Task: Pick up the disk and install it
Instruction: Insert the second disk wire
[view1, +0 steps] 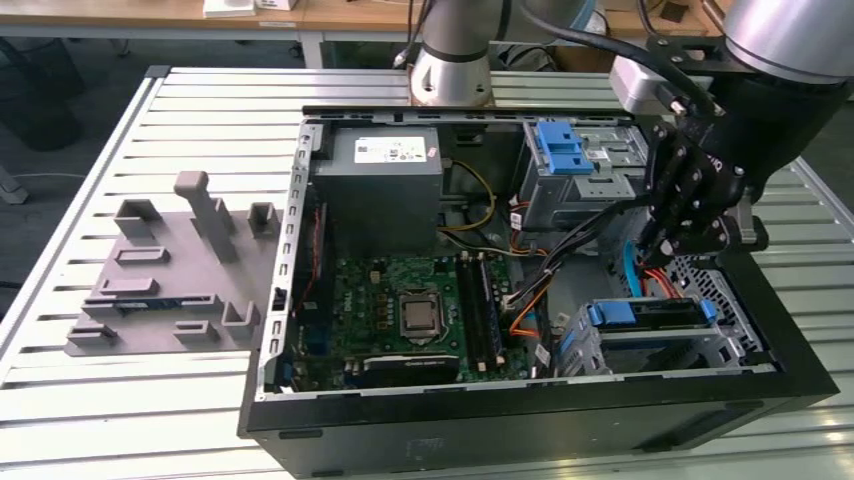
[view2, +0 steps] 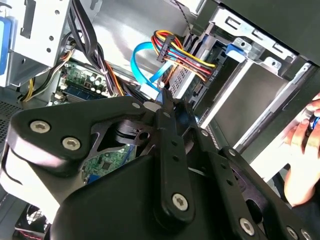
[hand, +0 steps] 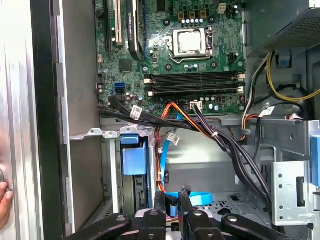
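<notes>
In the exterior view, a grey plastic fixture plate (view1: 167, 285) with upright pegs lies at frame left on the slatted metal table (view1: 80, 400), and the open black computer case (view1: 534, 430) fills the centre and right. The black gripper (view1: 663, 243) hangs at right inside the case, fingers drawn nearly together and apparently empty. Just below it, the blue-framed disk (view1: 650, 314) seems seated in the lower drive cage.

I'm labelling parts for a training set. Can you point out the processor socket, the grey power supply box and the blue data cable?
processor socket (hand: 190, 41): first wrist view, on its bare silver centre.
grey power supply box (view1: 387, 190): exterior view, on its flat top face.
blue data cable (view2: 142, 62): second wrist view, on the looped bend.
</notes>
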